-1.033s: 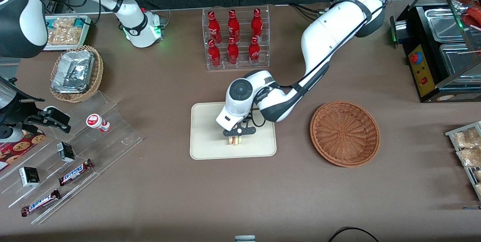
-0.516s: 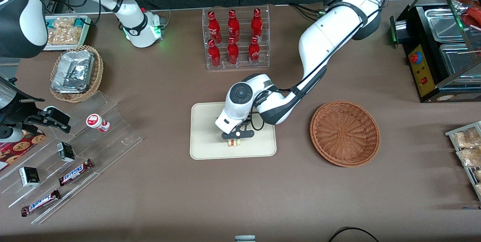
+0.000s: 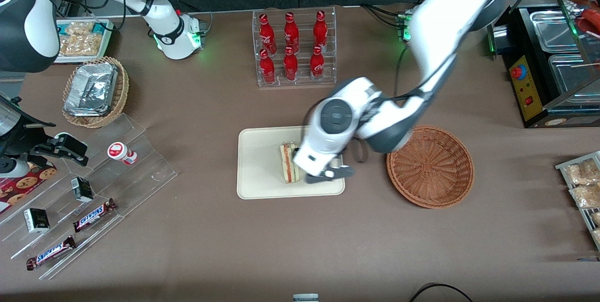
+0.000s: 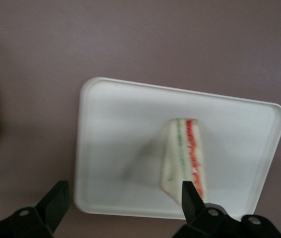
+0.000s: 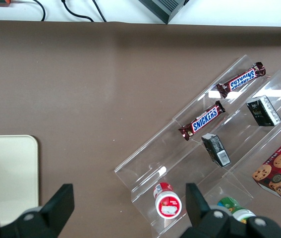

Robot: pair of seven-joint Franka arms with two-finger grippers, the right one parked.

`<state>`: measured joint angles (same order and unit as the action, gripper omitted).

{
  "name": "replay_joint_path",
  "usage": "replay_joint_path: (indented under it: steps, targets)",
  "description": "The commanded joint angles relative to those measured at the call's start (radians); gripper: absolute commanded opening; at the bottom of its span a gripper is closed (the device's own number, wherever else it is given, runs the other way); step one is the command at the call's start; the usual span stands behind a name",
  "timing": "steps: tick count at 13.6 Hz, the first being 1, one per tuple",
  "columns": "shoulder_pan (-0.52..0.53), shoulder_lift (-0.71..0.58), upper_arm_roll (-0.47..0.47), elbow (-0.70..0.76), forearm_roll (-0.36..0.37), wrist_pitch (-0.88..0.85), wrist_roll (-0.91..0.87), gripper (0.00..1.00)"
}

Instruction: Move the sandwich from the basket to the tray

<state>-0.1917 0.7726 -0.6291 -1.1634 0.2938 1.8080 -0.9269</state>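
Observation:
The sandwich (image 3: pixel 287 162), a white bread wedge with red and green filling, stands on its edge on the cream tray (image 3: pixel 258 170). It also shows in the left wrist view (image 4: pixel 185 159) on the tray (image 4: pixel 115 134). My left gripper (image 3: pixel 328 176) is open and empty, raised above the tray's edge nearest the basket, clear of the sandwich. Its dark fingertips (image 4: pixel 56 198) show spread wide apart in the wrist view. The reddish-brown wicker basket (image 3: pixel 430 166) lies empty beside the tray, toward the working arm's end of the table.
A clear rack of red bottles (image 3: pixel 293 46) stands farther from the camera than the tray. Stepped acrylic racks with snack bars (image 3: pixel 93 215) and a tan basket of foil packs (image 3: pixel 95 91) lie toward the parked arm's end. A black warmer (image 3: pixel 548 58) stands at the working arm's end.
The gripper let go of the sandwich, opened, rose and moved toward the basket. The sandwich now stands uncovered on the tray.

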Motion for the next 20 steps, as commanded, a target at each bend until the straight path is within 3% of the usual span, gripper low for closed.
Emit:
replay_joint_path:
  steps: [1,7,12,15,20]
  targets:
    - [0.148,-0.154,-0.006,-0.172,-0.064,-0.036,0.13,0.99]
    - [0.503,-0.455,-0.006,-0.471,-0.211,-0.047,0.507,0.99]
    - [0.702,-0.628,-0.004,-0.492,-0.236,-0.192,0.722,0.99]
    - [0.762,-0.726,0.005,-0.49,-0.298,-0.261,0.778,0.99]
    - [0.762,-0.762,0.006,-0.391,-0.291,-0.345,0.781,1.0]
